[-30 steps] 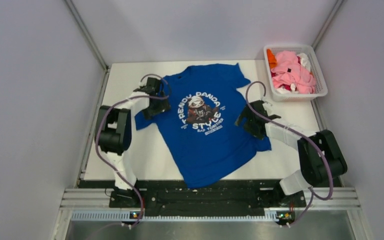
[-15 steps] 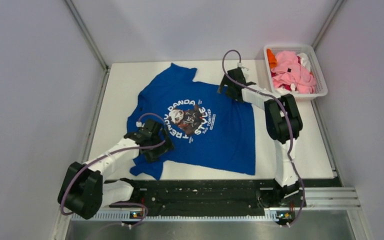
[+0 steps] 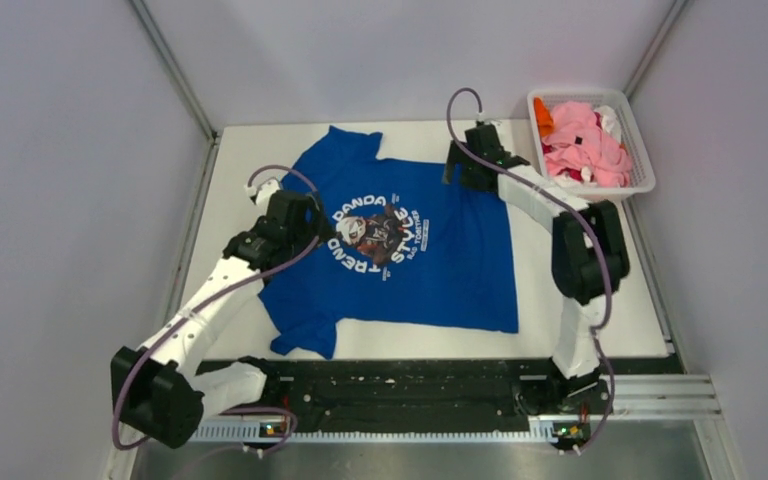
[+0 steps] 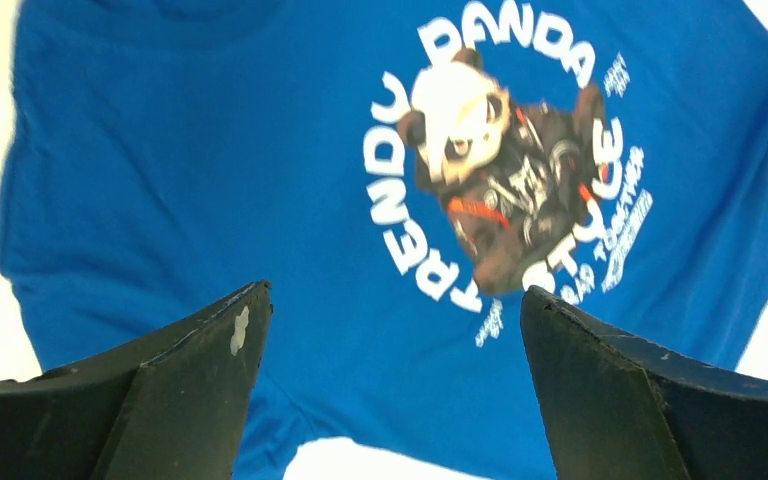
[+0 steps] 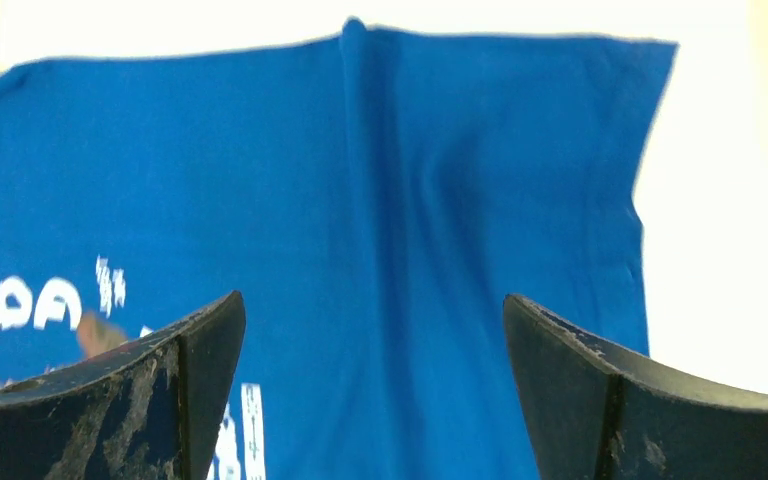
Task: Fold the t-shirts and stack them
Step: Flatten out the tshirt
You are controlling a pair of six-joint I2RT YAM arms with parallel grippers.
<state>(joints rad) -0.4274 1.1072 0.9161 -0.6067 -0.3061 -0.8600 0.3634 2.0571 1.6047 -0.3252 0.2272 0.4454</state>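
The royal blue t-shirt (image 3: 430,265) lies spread flat on the white table, print side up, its panda print (image 3: 380,232) left of centre. It fills the left wrist view (image 4: 210,180) and the right wrist view (image 5: 440,180). My left gripper (image 3: 305,215) is open and empty above the shirt's left part, next to the print. My right gripper (image 3: 465,170) is open and empty above the shirt's far right corner. The other shirts, pink (image 3: 585,150), orange (image 3: 542,117), white and red, sit heaped in the basket.
The white plastic lattice basket (image 3: 646,170) stands at the far right corner of the table. Grey walls close in both sides. A black rail runs along the near edge by the arm bases.
The left gripper has risen over the shirt's left part, beside the print. The shirt has shifted slightly. The right gripper has moved from the shirt's right side to the far right corner.
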